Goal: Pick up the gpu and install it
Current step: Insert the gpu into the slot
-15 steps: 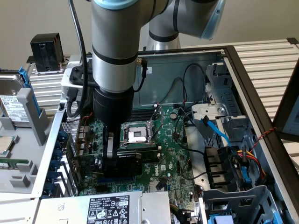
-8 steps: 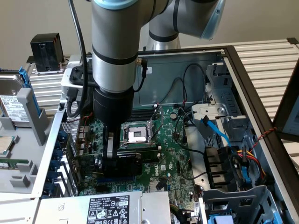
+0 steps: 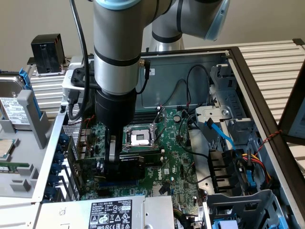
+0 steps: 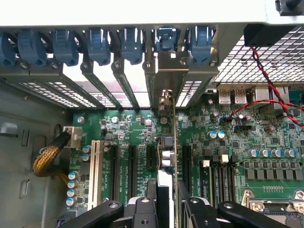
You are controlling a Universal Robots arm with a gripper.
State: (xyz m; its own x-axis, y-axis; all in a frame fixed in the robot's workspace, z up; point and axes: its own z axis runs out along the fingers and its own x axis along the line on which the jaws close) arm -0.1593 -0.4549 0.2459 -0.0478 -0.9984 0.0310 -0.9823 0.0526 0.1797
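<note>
The gpu [image 3: 133, 161], a short card with a black shroud, stands on edge on the green motherboard [image 3: 178, 157] inside the open computer case. My gripper [image 3: 112, 160] comes straight down onto it, below the CPU socket [image 3: 140, 137]. In the wrist view the gpu [image 4: 173, 142] appears edge-on as a thin line over an expansion slot. Its metal bracket [image 4: 166, 78] lies against the case's rear slot openings. My gripper [image 4: 170, 202] is shut on the card, one black finger on each side.
Blue slot latches [image 4: 99, 45] line the case's rear wall. Free slots [image 4: 130, 164] lie beside the card. A red-black wire [image 4: 270, 90] crosses the board. The power supply [image 3: 109, 212] sits in front, blue and black cables [image 3: 224, 136] on the exterior view's right, and a hard drive [image 3: 12, 109] outside at its left.
</note>
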